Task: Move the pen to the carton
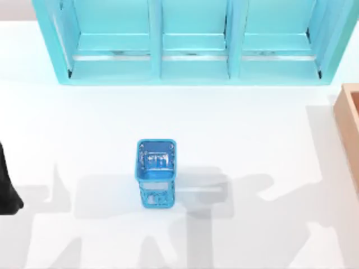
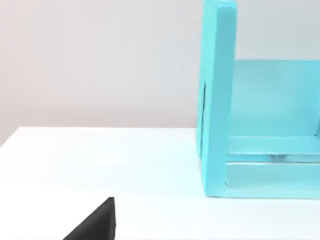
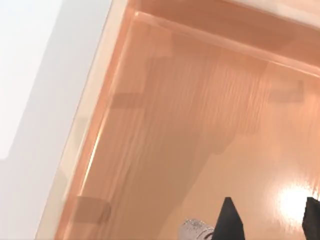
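In the right wrist view the carton [image 3: 165, 115] spreads out below me, its orange-brown floor ringed by thick tan walls. My right gripper [image 3: 270, 202] hangs over that floor, its two dark fingers standing apart with bare floor between them. A silver-grey end of the pen [image 3: 196, 230] peeks out beside one finger [image 3: 228, 222], low over the carton floor; the remainder is out of frame. In the top view the carton's corner [image 1: 349, 120] sits at the table's right edge. My left arm [image 1: 8, 190] is parked at the left edge.
A small blue mesh cup [image 1: 156, 172] stands upright near the table's middle. A big turquoise shelf unit [image 1: 190, 42] runs along the back; its side panel [image 2: 217, 100] is in the left wrist view, along with one dark finger [image 2: 97, 222].
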Robot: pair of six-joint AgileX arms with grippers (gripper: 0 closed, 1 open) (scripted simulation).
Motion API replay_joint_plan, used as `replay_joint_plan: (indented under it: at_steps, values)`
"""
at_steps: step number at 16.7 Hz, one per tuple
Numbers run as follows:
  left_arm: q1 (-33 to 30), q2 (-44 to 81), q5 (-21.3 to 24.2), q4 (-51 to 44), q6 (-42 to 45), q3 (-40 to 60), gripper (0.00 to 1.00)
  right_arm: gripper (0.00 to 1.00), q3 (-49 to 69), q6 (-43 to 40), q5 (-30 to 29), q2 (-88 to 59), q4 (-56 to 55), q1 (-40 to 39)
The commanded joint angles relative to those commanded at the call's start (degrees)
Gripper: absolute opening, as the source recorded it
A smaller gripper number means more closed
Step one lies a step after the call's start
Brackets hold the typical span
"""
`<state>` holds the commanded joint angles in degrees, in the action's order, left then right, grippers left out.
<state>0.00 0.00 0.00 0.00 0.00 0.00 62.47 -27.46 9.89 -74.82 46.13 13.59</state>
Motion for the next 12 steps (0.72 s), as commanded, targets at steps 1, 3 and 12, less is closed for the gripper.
replay_joint_plan:
  at_steps: [1,3,12]
  values:
    - [0.0,0.0,0.0,0.0,0.0,0.0,1.00,0.00,0.0,0.0,0.0,0.0,0.0,0.0]
    - [0.0,0.0,0.0,0.0,0.0,0.0,1.00,0.00,0.0,0.0,0.0,0.0,0.0,0.0]
    - [0.0,0.0,0.0,0.0,0.0,0.0,1.00,0.68,0.0,0.0,0.0,0.0,0.0,0.0]
